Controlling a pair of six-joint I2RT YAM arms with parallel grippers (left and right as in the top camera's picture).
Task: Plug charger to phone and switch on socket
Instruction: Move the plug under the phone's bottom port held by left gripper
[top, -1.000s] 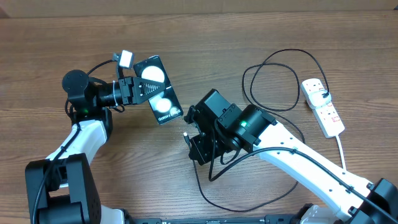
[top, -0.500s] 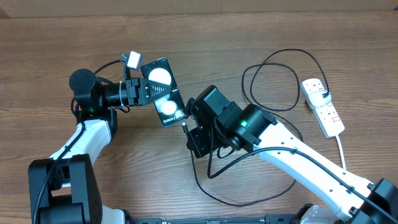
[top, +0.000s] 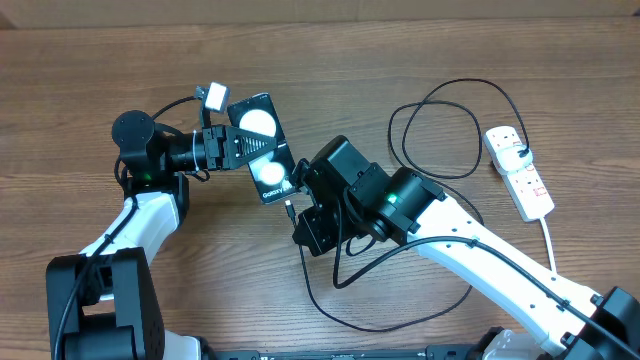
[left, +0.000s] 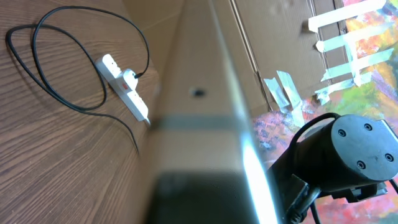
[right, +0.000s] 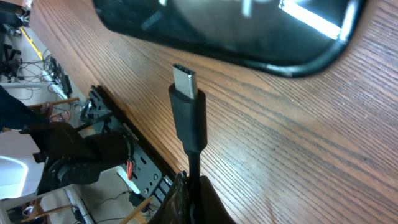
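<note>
Right gripper (top: 298, 212): jaws closed on the charger (right: 188, 115), pinching the black cable just behind the connector. The right wrist view shows the metal tip most clearly. It is bare, points to 12 o'clock and sits close under the rounded edge of the phone (right: 236, 25) but apart from it, with wood grain in the gap. From overhead that gap is too small to judge.

Left gripper (top: 222, 148): clamped on the phone's 9 o'clock end. Glossy face up with two lamp reflections, lettered end toward 5 o'clock, facing the connector. Left wrist view gives the phone only as a blurred edge-on band up the middle.

Outward: the cable trails from the right gripper toward 6 o'clock, swings across the table (top: 100, 60), then loops at 2 o'clock. Socket (top: 520, 172) lies at 3 o'clock, well apart from both grippers. The cable meets its far end, and the white cord (top: 548, 240) leaves toward 5 o'clock. Left wrist view shows the loop and socket small, at its 10 o'clock. Switch positions: cannot tell.
</note>
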